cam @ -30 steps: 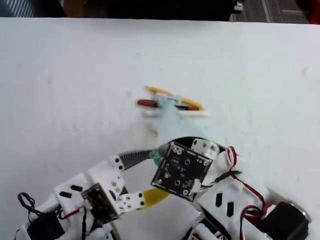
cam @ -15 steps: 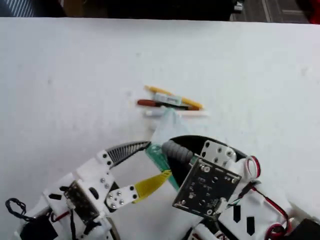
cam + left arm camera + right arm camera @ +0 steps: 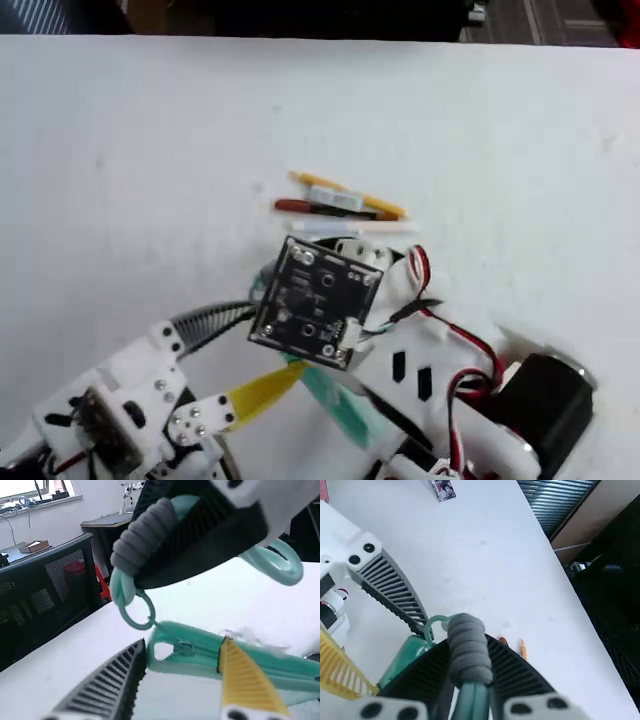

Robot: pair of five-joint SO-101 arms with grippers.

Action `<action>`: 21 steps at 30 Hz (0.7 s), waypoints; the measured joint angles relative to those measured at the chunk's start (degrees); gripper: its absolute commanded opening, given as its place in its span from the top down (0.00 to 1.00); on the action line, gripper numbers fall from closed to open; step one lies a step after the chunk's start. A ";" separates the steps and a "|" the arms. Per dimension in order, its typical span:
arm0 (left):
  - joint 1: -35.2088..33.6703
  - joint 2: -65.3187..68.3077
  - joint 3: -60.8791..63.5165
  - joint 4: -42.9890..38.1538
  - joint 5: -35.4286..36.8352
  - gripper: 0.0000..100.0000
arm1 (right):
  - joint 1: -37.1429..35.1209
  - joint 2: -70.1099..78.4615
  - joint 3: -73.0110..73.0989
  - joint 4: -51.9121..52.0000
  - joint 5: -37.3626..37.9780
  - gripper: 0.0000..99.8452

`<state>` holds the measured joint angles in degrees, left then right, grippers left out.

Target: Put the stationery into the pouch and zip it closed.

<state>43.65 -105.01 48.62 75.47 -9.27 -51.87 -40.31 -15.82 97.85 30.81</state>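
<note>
Grey-and-yellow left tool (image 3: pixel 182 645) is released, its fingers spread either side of the zip end of the teal pouch (image 3: pixel 340 400), not pinching it as far as I can see. Pouch lies on the table (image 3: pixel 150 150) between the two arms. Right tool (image 3: pixel 470 670) is clenched on the loop (image 3: pixel 121 592) at that same end, holding the loop lifted off the table. Stationery (image 3: pixel 340 205) sits in a small pile on the table just beyond the pouch, apart from both tools, so nothing is loaded yet. Can't tell whether the zip is open. My read: the step is pouch prep, brace and unzip. Next move likely needs the left tool to clamp the pouch end so the right tool's pull runs the slider rather than dragging the whole pouch. Picking the stationery comes after.
</note>
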 measured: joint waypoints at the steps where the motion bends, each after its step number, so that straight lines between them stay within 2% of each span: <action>1: 0.00 0.00 -1.41 1.93 0.00 0.75 | 0.26 0.18 0.70 0.00 -0.62 0.98; 5: -0.70 0.00 -3.69 6.15 0.09 0.75 | 1.85 0.35 8.44 0.00 -1.49 0.98; 8: -4.48 -0.09 -3.16 5.98 -1.05 0.75 | 2.29 -0.79 13.63 -0.09 -1.49 0.98; 14: -14.68 -0.09 4.22 -4.04 -2.29 0.75 | 2.11 -7.65 14.42 -0.09 -1.49 0.98; 21: -16.44 -0.09 10.73 -13.71 0.26 0.75 | 2.73 -8.00 14.51 -0.09 -1.49 0.98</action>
<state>27.21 -105.10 59.34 61.76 -9.01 -49.14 -48.31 -1.32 97.76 29.32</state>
